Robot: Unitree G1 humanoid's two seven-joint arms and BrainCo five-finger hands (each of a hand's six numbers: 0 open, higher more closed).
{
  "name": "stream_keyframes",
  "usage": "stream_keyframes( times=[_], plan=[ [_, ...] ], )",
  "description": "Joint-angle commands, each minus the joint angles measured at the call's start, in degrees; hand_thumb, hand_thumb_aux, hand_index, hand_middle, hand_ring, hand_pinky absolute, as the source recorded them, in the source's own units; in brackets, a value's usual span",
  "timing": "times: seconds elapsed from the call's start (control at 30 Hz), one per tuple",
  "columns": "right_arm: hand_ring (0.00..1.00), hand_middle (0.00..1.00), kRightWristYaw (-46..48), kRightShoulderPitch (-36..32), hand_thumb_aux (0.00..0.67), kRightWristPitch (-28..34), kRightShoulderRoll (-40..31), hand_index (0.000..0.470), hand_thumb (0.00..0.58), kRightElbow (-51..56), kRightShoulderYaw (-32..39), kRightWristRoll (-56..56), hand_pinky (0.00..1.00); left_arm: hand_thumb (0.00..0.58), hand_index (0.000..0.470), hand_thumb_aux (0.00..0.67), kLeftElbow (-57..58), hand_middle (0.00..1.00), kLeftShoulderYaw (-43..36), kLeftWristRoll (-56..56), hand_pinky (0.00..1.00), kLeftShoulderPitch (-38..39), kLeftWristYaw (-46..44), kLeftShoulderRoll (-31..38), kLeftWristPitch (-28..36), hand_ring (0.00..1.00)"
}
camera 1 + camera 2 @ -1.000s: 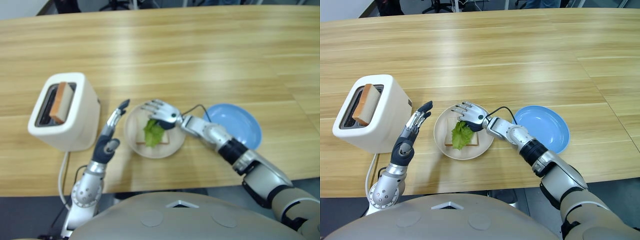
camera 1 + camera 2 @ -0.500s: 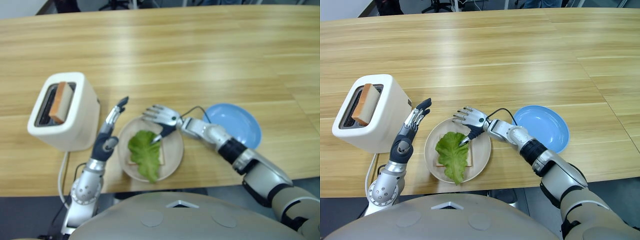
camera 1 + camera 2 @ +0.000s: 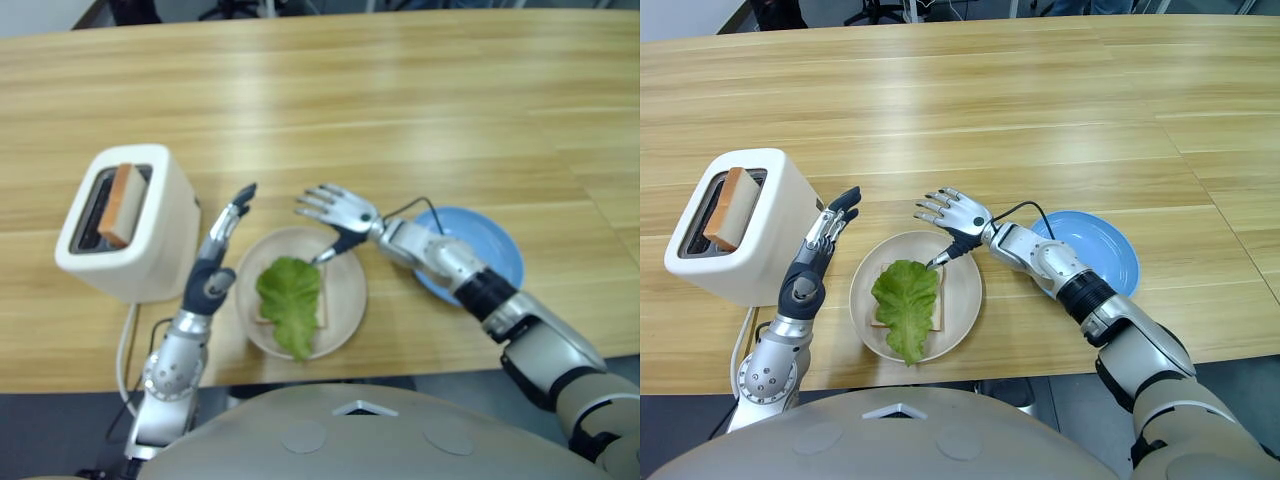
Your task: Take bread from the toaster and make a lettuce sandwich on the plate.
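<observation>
A white toaster (image 3: 735,230) stands at the left with one slice of bread (image 3: 724,206) upright in its slot. On the beige plate (image 3: 965,300) lies a bread slice (image 3: 938,312), mostly covered by a green lettuce leaf (image 3: 905,303). My right hand (image 3: 958,218) hovers open just above the plate's far right rim, holding nothing. My left hand (image 3: 820,255) is raised between the toaster and the plate, fingers straight and open.
A blue plate (image 3: 1095,255) sits to the right of the beige plate, under my right forearm. A black cable (image 3: 1018,210) runs along the right wrist. The toaster's cord (image 3: 743,335) hangs over the near table edge. Bare wooden table stretches behind.
The lettuce was let go and now lies spread over the bread. My right hand has opened and lifted back to the right. The plate slid slightly towards the near edge.
</observation>
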Motion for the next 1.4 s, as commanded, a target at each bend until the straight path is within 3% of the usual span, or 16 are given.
stream_keyframes(
  times=[0.03, 0.2, 0.37, 0.53, 0.7, 0.77, 0.9, 1.07, 1.27, 1.4],
  plan=[
    [0.0, 0.0, 6.36, 3.02, 0.0, -2.87, -0.67, 0.0, 0.0, -6.75, -5.99, 13.01, 0.0, 0.0, 0.0, 0.0, -2.66, 0.0, 2.08, -2.38, 0.0, -0.22, -1.83, 2.1, 1.83, 0.0],
    [0.0, 0.0, 14.98, 13.68, 0.0, -8.52, -1.75, 0.0, 0.0, -12.27, -16.4, 41.75, 0.0, 0.0, 0.0, 0.0, -14.43, 0.0, 5.1, -12.82, 0.0, 3.94, -7.73, 9.46, 9.3, 0.0],
    [0.0, 0.0, 20.23, 30.74, 0.0, -11.74, 3.18, 0.0, 0.0, -18.67, -22.79, 67.94, 0.0, 0.0, 0.0, 0.0, -25.2, 0.0, 18.38, -23.19, 0.0, 5.45, -7.65, 15.36, 17.1, 0.0],
    [0.0, 0.0, 22.7, 41.52, 0.0, -15.23, 9.05, 0.0, 0.0, -18.67, -22.49, 71.46, 0.0, 0.0, 0.0, 0.0, -29.92, 0.0, 34.45, -25.37, 0.0, 6.33, -8.31, 19.73, 23.0, 0.0],
    [0.0, 0.0, 24.41, 42.58, 0.0, -17.28, 14.31, 0.0, 0.0, -17.59, -22.85, 71.53, 0.0, 0.0, 0.0, 0.0, -26.94, 0.0, 51.4, -12.63, 0.0, 6.34, -9.43, 23.14, 26.3, 0.0],
    [0.0, 0.0, 24.63, 41.93, 0.0, -17.58, 15.53, 0.0, 0.0, -16.93, -23.62, 70.84, 0.0, 0.0, 0.0, 0.0, -23.81, 0.0, 54.6, -6.53, 0.0, 5.42, -9.28, 24.61, 27.59, 0.0],
    [0.0, 0.0, 24.83, 40.99, 0.0, -18.23, 16.98, 0.0, 0.0, -15.55, -24.68, 69.51, 0.0, 0.0, 0.0, 0.0, -17.65, 0.0, 52.81, 7.67, 0.0, 3.21, -7.65, 26.26, 29.39, 0.0],
    [0.0, 0.0, 25.93, 41.29, 0.0, -19.1, 17.59, 0.0, 0.0, -15.62, -25.73, 68.94, 0.0, 0.0, 0.0, 0.0, -11.87, 0.0, 42.93, 24.58, 0.0, 1.72, -6.32, 25.08, 32.05, 0.0],
    [0.0, 0.0, 26.49, 41.78, 0.0, -19.66, 17.81, 0.0, 0.0, -15.82, -27.11, 68.72, 0.0, 0.0, 0.0, 0.0, -9.44, 0.0, 30.92, 34.0, 0.0, -1.19, -6.11, 21.28, 35.52, 0.0],
    [0.0, 0.0, 26.83, 42.05, 0.0, -19.97, 18.01, 0.0, 0.0, -15.58, -27.7, 68.75, 0.0, 0.0, 0.0, 0.0, -7.62, 0.0, 27.74, 38.13, 0.0, -2.45, -5.3, 19.81, 37.82, 0.0]
  ],
)
